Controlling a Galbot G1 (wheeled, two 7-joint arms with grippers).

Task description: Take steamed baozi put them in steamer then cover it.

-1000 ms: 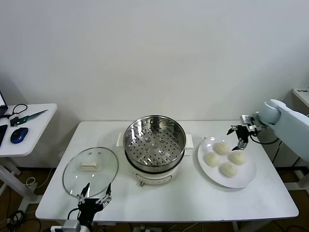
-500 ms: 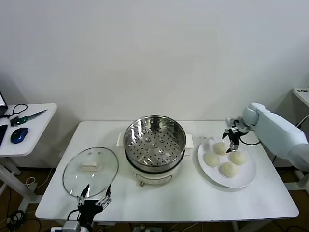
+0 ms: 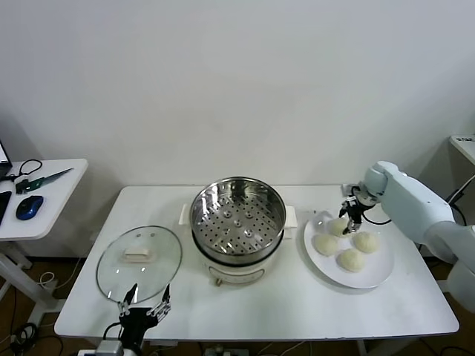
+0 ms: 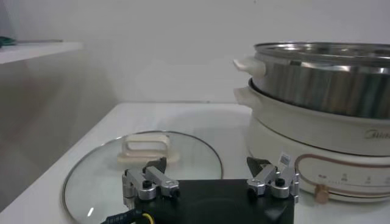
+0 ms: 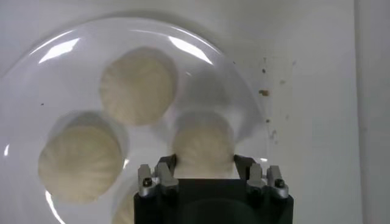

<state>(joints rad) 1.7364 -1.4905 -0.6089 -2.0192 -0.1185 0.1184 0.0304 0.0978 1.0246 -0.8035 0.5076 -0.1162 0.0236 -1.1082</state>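
Shiny perforated steel steamer (image 3: 238, 219), clear glass cover (image 3: 139, 262), glossy white plate (image 3: 375, 271), seemingly matt baozi (image 5: 139, 86)

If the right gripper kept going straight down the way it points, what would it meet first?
Most likely the baozi sitting between its fingers: the right gripper points down at the plate and brackets that bun. Whether it already touches is unclear.

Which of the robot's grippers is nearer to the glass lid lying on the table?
The left. The left gripper hangs open just past the near rim of the glass lid. The right gripper is far across the table, closing around a bun on the plate.
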